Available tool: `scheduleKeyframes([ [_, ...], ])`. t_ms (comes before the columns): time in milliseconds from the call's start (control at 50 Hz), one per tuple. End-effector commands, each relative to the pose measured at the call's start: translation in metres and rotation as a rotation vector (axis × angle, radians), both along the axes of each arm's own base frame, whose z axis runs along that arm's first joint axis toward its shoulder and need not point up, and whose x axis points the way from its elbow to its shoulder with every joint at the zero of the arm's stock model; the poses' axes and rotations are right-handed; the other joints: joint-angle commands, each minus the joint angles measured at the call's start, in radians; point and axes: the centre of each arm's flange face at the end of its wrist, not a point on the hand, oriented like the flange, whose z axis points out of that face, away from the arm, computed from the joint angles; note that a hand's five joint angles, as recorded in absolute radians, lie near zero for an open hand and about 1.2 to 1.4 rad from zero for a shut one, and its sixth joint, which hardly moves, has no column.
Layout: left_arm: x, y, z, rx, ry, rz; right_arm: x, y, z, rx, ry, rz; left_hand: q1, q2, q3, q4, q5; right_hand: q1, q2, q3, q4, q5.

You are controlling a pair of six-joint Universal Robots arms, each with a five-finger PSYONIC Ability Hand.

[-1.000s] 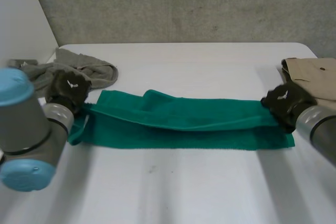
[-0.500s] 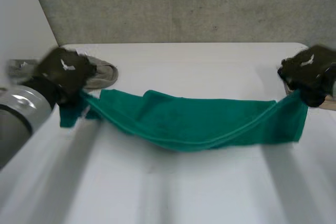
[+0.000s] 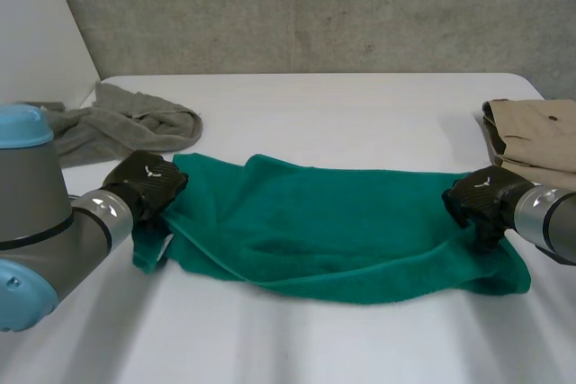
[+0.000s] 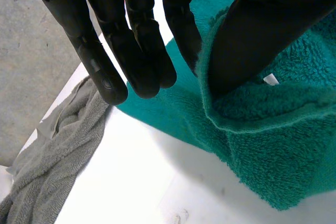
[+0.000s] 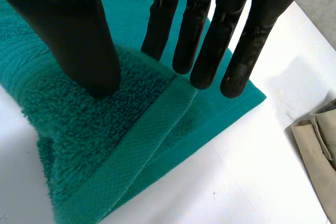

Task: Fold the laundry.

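Observation:
A green towel (image 3: 342, 231) lies loosely doubled across the middle of the white table, its near edge bulging toward me. My left hand (image 3: 148, 182) is at the towel's left end. In the left wrist view, that hand (image 4: 126, 40) pinches the towel's edge (image 4: 273, 145) between its thumb and straight fingers. My right hand (image 3: 481, 195) is at the towel's right end. In the right wrist view, the hand (image 5: 210, 24) has straight fingers spread above the towel's corner (image 5: 105, 145), which lies flat on the table. Its thumb rests on the top layer.
A crumpled grey cloth (image 3: 135, 123) lies at the back left, just beyond my left hand, and appears past the fingers as the grey cloth (image 4: 47, 171). A folded beige garment (image 3: 540, 132) sits at the right edge, close to my right hand. Bare table (image 3: 315, 339) lies in front.
Both hands lifted the towel's near layer, swung it and set it down again nearer to me. The right hand's fingers have loosened from the towel's corner.

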Motion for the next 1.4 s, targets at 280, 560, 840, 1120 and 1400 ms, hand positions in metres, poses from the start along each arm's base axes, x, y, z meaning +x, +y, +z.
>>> scheduleKeyframes([
  [280, 0.003, 0.014, 0.009, -0.01, 0.002, -0.006, -0.002, 0.01, 0.006, 0.083, 0.069, 0.027, 0.244, 0.197, 0.202, 0.194, 0.249, -0.191, -0.308, -0.303, -0.307, -0.329],
  [560, 0.003, 0.014, 0.009, -0.013, 0.005, -0.007, -0.006, 0.033, 0.013, 0.152, 0.067, 0.025, 0.244, 0.197, 0.202, 0.194, 0.249, -0.176, -0.294, -0.288, -0.292, -0.315],
  [840, 0.003, 0.0, 0.004, -0.013, 0.004, 0.008, -0.011, 0.069, -0.02, 0.19, 0.066, 0.041, 0.244, 0.197, 0.202, 0.194, 0.249, -0.042, -0.159, -0.153, -0.158, -0.18],
  [1120, 0.004, -0.025, -0.006, -0.015, -0.024, 0.076, -0.013, 0.09, -0.035, 0.21, 0.067, 0.044, 0.244, 0.197, 0.202, 0.194, 0.249, 0.014, -0.103, -0.097, -0.102, -0.124],
  [1400, 0.007, -0.02, -0.003, -0.007, -0.03, 0.087, -0.016, 0.078, 0.007, -0.015, 0.136, 0.084, 0.244, 0.197, 0.202, 0.194, 0.249, 0.636, 0.518, 0.524, 0.52, 0.497],
])
